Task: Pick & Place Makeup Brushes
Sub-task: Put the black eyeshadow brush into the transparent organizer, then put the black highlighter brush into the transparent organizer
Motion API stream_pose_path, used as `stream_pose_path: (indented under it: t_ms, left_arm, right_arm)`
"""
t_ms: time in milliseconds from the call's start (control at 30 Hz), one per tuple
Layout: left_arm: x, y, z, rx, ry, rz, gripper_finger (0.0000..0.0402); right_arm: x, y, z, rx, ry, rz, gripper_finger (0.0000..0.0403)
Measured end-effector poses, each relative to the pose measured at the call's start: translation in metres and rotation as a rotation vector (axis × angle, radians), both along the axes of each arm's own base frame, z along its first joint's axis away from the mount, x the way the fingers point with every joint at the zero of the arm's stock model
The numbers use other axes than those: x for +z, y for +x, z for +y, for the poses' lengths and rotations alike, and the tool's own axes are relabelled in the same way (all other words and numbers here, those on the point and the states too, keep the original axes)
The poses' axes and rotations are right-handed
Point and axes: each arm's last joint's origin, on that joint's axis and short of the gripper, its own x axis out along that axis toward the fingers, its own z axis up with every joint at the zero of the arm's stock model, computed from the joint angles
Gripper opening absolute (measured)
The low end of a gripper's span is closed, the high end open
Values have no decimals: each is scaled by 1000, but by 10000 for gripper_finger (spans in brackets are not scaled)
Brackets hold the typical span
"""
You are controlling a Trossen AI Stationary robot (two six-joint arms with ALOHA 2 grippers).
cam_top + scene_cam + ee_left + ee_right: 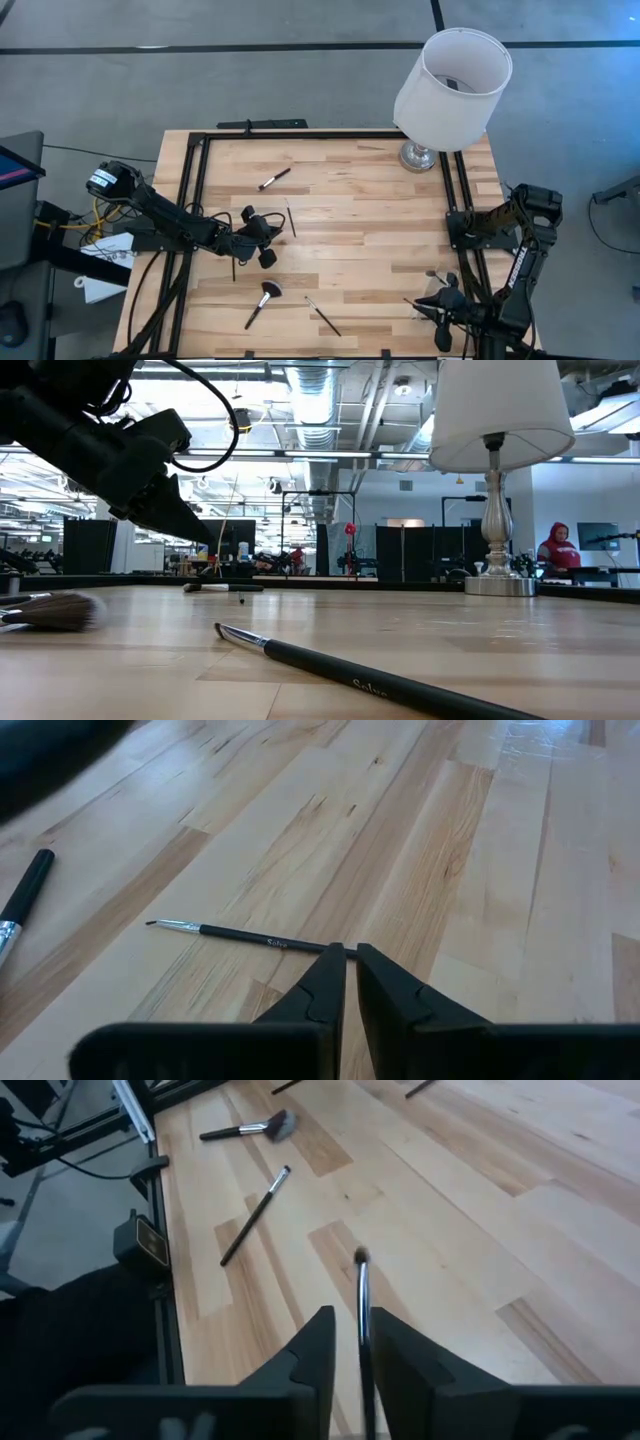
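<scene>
A thin black brush (250,935) lies on the wood at mid table (290,217). My left gripper (350,958) hangs shut over its handle end, raised above the table in the low view (195,525). My right gripper (352,1330) is open at the near right corner (440,298), with a slim grey brush (362,1295) between its fingers. A fluffy brush (264,298), a thin one (322,316) and a silver-ferruled one (274,178) lie flat on the table. My left gripper: the thin brush's handle end (335,950) runs up to the fingertips and vanishes behind them, so I cannot tell whether they touch it. My right gripper: the slim brush lies along the fingers, head (362,1258) past their tips, nearer one finger (395,1345). I cannot tell whether it touches.
A lamp with a white shade (453,80) stands on its silver base (418,155) at the far right corner. Black frame rails (195,200) run along the table's edges. A person in red (556,546) is far behind the table.
</scene>
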Motion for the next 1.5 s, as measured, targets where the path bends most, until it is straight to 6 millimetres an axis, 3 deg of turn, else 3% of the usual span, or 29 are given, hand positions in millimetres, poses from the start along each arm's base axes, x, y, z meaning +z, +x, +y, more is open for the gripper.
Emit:
stream_pose_path:
  t_ms: [400,533,767,1033,1233,1367,1500]
  left_arm:
    - [0,0,0,-3,6,3,28]
    - [0,0,1,-18,33,15,28]
    - [0,0,1,-24,42,19,28]
    - [2,0,1,-40,107,32,28]
    - [36,-2,11,-58,219,-50,47]
    - [63,-4,30,-33,259,-36,72]
    - [78,-3,48,6,206,108,91]
  right_arm:
    - [1,8,-3,-26,-12,-31,79]
    - [15,21,0,-10,-80,-68,79]
    - [51,69,-4,-27,-244,-80,79]
    - [56,139,-56,-132,-363,112,79]
    - [57,169,-89,-197,-408,168,79]
    - [59,177,-92,-167,-442,167,79]
    - [59,178,-88,-150,-439,152,79]
